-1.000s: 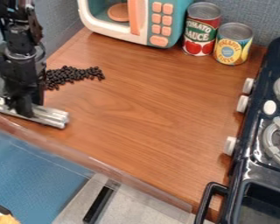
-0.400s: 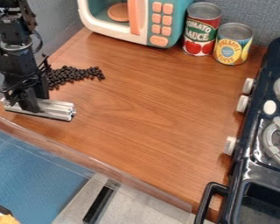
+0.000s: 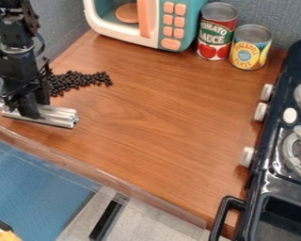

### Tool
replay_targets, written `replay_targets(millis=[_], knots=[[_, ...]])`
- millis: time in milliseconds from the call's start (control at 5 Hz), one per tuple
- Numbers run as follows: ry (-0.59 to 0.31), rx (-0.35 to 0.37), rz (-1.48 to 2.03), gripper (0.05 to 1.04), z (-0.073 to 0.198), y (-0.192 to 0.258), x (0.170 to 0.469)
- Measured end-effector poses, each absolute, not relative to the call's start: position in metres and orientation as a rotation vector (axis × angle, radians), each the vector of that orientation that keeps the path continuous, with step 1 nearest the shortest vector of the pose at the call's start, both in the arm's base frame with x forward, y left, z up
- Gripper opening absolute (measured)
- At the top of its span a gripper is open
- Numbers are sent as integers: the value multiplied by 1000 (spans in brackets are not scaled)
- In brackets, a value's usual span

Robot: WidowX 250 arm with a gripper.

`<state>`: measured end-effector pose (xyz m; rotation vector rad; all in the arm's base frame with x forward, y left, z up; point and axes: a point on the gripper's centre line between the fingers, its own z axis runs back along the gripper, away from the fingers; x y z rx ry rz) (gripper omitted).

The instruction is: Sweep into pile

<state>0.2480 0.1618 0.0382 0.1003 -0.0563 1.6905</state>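
Observation:
At the left of the camera view, the black gripper (image 3: 32,107) hangs low over the wooden counter, shut on a silver metal bar (image 3: 55,116). The bar lies crosswise below the gripper, near the counter's front left edge. Behind and to the right of the gripper is a cluster of small black beans (image 3: 77,81), stretched out toward the right. Part of the cluster's left end is hidden behind the arm. A strip of bare wood separates the bar from the beans.
A toy microwave (image 3: 161,28) stands at the back, beside a red can (image 3: 216,32) and a yellow can (image 3: 249,49). Along the right side is a dark toy stove (image 3: 275,164) with white knobs. A clear raised strip (image 3: 109,177) borders the counter's front edge.
Compared with a second ago, the gripper and the bar have moved slightly up in the view, and the bar has turned a little. The beans look unchanged.

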Motion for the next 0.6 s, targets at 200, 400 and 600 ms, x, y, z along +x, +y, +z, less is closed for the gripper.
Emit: replay_targets(millis=[200, 400, 600], knots=[[-60, 120, 1704, 348, 32, 167, 251], [-63, 131, 1721, 348, 26, 172, 256], [-70, 134, 1718, 348, 28, 176, 261]])
